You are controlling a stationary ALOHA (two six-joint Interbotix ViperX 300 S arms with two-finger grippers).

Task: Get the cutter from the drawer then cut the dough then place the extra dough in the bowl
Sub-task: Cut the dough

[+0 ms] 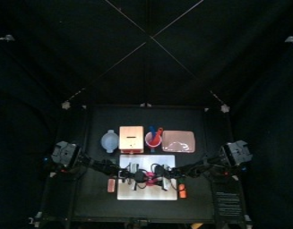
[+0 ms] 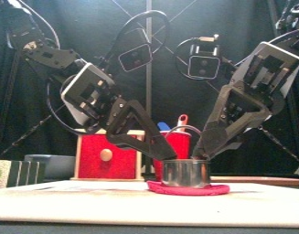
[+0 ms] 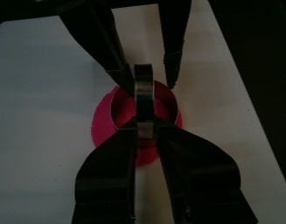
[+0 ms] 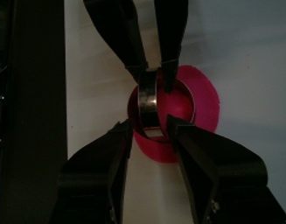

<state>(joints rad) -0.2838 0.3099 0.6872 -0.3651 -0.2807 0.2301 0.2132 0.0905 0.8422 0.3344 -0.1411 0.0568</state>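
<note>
Left hand (image 3: 146,118) pinches and right hand (image 4: 155,131) is open around the cutter (image 2: 185,172) standing on dough (image 2: 188,190).

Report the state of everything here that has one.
cutter: upright on the dough, gripped by the left tool.
dough: flat, under the cutter.
left tool: shut on cutter.
right tool: open around cutter.
bowl: upright.
red cup: upright, knives inside.

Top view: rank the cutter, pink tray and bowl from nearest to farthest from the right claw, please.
1. cutter: right at the right claw, mid-board near the table's front.
2. pink tray: back row, right of centre.
3. bowl: back row, far left, across the table from this arm's side.
</note>
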